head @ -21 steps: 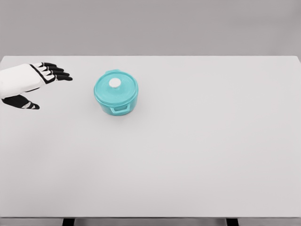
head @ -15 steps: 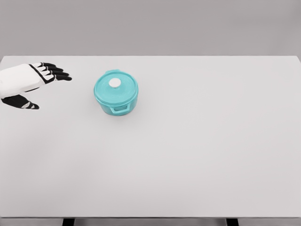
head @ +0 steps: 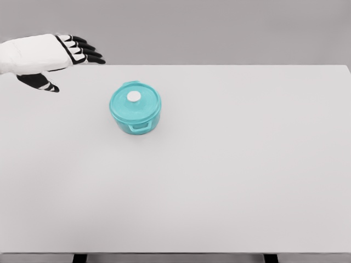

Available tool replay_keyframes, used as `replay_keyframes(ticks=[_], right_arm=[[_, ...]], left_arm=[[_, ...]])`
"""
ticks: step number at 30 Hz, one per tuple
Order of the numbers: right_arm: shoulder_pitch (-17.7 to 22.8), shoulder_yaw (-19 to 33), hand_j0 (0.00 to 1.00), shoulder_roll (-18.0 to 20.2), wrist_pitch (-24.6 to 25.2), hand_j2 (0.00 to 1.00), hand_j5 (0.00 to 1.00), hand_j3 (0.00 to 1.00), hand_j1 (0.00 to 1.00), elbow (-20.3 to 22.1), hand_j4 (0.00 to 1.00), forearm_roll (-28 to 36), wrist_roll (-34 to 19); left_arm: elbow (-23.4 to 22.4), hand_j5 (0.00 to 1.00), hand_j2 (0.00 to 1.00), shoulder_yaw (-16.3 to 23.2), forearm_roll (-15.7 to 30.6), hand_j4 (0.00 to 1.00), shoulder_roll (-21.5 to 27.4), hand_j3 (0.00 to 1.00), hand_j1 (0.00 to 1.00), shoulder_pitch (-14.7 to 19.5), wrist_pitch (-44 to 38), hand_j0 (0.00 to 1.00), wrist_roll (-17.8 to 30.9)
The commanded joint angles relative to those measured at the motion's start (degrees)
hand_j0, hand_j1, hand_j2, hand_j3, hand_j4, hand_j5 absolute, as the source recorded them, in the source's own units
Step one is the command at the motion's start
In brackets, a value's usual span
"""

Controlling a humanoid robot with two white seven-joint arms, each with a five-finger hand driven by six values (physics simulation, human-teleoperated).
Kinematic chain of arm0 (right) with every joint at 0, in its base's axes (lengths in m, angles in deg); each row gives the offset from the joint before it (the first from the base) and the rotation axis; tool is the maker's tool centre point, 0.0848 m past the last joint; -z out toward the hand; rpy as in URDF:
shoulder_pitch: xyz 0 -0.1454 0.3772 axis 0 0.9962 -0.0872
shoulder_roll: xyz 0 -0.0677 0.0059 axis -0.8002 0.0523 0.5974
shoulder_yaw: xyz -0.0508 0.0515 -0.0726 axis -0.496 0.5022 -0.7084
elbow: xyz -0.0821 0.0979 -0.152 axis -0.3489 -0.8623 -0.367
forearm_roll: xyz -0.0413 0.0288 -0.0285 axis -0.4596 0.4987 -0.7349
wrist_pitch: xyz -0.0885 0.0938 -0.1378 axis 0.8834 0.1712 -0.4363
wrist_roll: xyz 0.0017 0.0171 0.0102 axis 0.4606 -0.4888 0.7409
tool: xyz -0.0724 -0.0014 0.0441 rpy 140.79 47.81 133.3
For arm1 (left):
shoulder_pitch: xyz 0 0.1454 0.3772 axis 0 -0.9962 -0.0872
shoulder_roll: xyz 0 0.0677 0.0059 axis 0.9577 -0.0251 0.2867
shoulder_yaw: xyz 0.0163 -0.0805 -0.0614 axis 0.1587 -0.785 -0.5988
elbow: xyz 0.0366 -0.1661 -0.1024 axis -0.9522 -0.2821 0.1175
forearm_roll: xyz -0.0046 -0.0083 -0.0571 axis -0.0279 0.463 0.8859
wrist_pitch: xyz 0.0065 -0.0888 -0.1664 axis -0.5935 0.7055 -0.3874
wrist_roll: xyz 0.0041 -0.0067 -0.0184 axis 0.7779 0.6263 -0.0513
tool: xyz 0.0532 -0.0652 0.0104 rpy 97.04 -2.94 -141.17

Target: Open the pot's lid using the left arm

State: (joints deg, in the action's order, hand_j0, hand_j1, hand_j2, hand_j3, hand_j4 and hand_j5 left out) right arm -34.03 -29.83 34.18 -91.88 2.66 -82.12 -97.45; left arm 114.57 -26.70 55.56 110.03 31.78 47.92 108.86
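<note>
Grey wall stands behind a big white table [head: 230, 181]. On the table, a bit left of the middle, sits our little blue-green pot [head: 135, 109]. Its lid [head: 135, 102] is on, with a small white knob [head: 134, 97] on top.

Our left hand [head: 52, 53] hangs up high at the far left, well apart from the pot. Its fingers [head: 85, 52] are stretched out and a little spread, and they hold nothing. We cannot see our right hand at all.

What could go wrong? The knob is small and round. If we come down a bit off to one side, our fingers may slip off it. If we push from the side, the pot may slide on the smooth table. If we pinch too softly, the lid may drop back down. We think a straight drop from above is safest.
</note>
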Motion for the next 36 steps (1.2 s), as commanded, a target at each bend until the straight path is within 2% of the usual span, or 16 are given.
replay_keyframes(ticks=[1,3,6,8,9,11,16,22,25,28,30,36], right_arm=[[0.0,-0.02,1.0,0.01,0.0,1.0,1.0,1.0,1.0,-0.07,1.0,0.01,-0.02],[0.0,-0.02,1.0,0.01,0.0,1.0,1.0,1.0,1.0,-0.07,1.0,0.01,-0.02],[0.0,-0.02,1.0,0.01,0.0,1.0,1.0,1.0,1.0,-0.07,1.0,0.01,-0.02],[0.0,-0.02,1.0,0.01,0.0,1.0,1.0,1.0,1.0,-0.07,1.0,0.01,-0.02],[-0.09,-0.02,1.0,0.01,0.0,1.0,1.0,1.0,1.0,0.02,1.0,0.01,-0.02],[0.0,-0.02,1.0,0.01,0.0,1.0,1.0,1.0,1.0,0.02,1.0,0.01,-0.02],[-0.09,-0.02,1.0,0.01,0.0,1.0,1.0,1.0,1.0,0.02,1.0,0.01,-0.02],[0.0,-0.02,1.0,0.01,0.0,1.0,1.0,1.0,1.0,-0.07,1.0,0.01,-0.02],[0.0,-0.02,1.0,0.01,0.0,1.0,1.0,1.0,1.0,0.02,1.0,0.01,-0.02],[0.0,-0.02,1.0,0.01,0.0,1.0,1.0,1.0,1.0,0.02,1.0,0.01,-0.02],[0.0,-0.02,1.0,0.01,0.0,1.0,1.0,1.0,1.0,0.02,1.0,0.01,-0.02],[0.0,-0.02,1.0,0.01,0.0,1.0,1.0,1.0,1.0,0.02,1.0,0.01,-0.02]], left_arm=[[-1.33,1.0,1.0,9.61,0.72,1.0,-2.42,1.0,1.0,0.71,-0.05,1.0,0.36],[-2.03,1.0,1.0,13.92,0.54,1.0,-5.15,1.0,1.0,6.51,-0.05,1.0,0.36],[-2.38,1.0,1.0,16.3,0.45,1.0,-7.7,1.0,1.0,8.8,-1.39,1.0,0.36],[-8.79,1.0,1.0,18.23,0.45,1.0,-10.16,1.0,1.0,10.03,-2.09,1.0,0.36],[-11.69,1.0,1.0,20.24,0.45,1.0,-11.91,1.0,1.0,11.69,-2.26,1.0,0.36],[-12.76,1.0,1.0,23.77,0.45,1.0,-12.62,1.0,1.0,14.69,-2.44,1.0,0.36],[-12.67,1.0,1.0,24.03,0.37,1.0,-14.47,1.0,1.0,14.86,-3.14,1.0,0.36],[-12.76,0.99,0.99,27.11,0.28,0.99,-14.64,0.99,0.99,15.04,-4.64,0.99,0.36],[-12.93,0.98,0.98,27.37,0.28,0.98,-14.64,0.98,0.98,15.13,-5.52,0.98,0.36],[-13.28,0.91,0.91,27.81,-0.94,0.91,-15.17,0.91,0.91,15.3,-6.92,0.91,0.36],[-13.63,0.91,0.91,27.9,-3.06,0.91,-16.05,0.91,0.91,15.39,-8.86,0.91,0.36],[-13.72,0.87,0.87,27.99,-3.06,0.87,-16.14,0.87,0.87,15.39,-8.86,0.87,0.36]])
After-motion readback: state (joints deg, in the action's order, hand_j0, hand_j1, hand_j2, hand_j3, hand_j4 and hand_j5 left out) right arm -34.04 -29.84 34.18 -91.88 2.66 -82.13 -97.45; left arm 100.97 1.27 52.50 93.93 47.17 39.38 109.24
